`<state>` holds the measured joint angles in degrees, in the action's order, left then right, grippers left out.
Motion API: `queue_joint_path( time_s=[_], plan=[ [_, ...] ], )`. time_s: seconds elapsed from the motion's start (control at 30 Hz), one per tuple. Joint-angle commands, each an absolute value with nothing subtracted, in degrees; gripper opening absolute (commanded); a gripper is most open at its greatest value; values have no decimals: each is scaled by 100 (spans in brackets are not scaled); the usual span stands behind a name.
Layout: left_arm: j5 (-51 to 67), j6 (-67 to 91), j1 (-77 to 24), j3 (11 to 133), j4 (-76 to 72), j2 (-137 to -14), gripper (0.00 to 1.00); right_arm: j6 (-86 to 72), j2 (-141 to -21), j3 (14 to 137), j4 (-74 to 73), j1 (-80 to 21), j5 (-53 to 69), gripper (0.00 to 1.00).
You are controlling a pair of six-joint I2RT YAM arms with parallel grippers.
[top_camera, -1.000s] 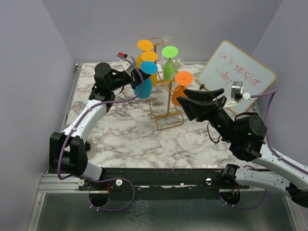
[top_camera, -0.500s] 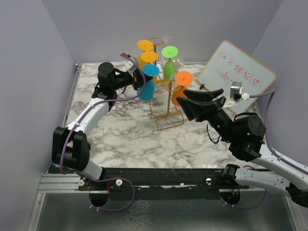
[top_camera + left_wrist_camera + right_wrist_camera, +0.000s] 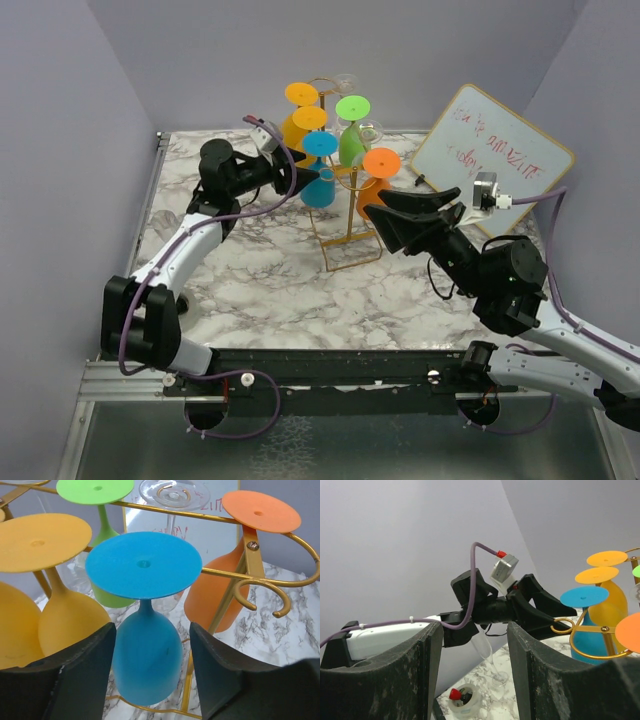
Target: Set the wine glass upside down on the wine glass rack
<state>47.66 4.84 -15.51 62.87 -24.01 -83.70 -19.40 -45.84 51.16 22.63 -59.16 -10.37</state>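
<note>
The blue wine glass [image 3: 146, 652] hangs upside down, its round foot [image 3: 143, 565] resting over a curled arm of the golden wine glass rack [image 3: 235, 587]. My left gripper [image 3: 152, 647] is open, one finger [image 3: 82, 675] on each side of the bowl; a gap shows on the right side. From above, the left gripper [image 3: 308, 178] sits at the blue wine glass [image 3: 320, 188] on the wine glass rack [image 3: 349, 225]. My right gripper [image 3: 385, 222] hovers open and empty just right of the rack base. In the right wrist view the right gripper [image 3: 475, 675] holds nothing.
Two yellow-orange glasses [image 3: 306, 118], a green one [image 3: 352, 140], an orange one [image 3: 375, 190] and clear glasses [image 3: 370, 130] hang on the rack too. A whiteboard [image 3: 490, 160] leans at the back right. A clear flute [image 3: 492, 660] and a small tape roll [image 3: 462, 701] stand under the left arm.
The left gripper carried the tilted blue glass to the right onto the rack arm, then opened. The glass now hangs straight. The right arm barely moved.
</note>
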Motion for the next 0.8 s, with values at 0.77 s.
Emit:
queue_joint_path(
  time_s=[0.77],
  plan=[
    [-2107,1184,-1582,6787,3565,-5932,68,-2183,-4606,5251,1414,-5923,-1551,59]
  ],
)
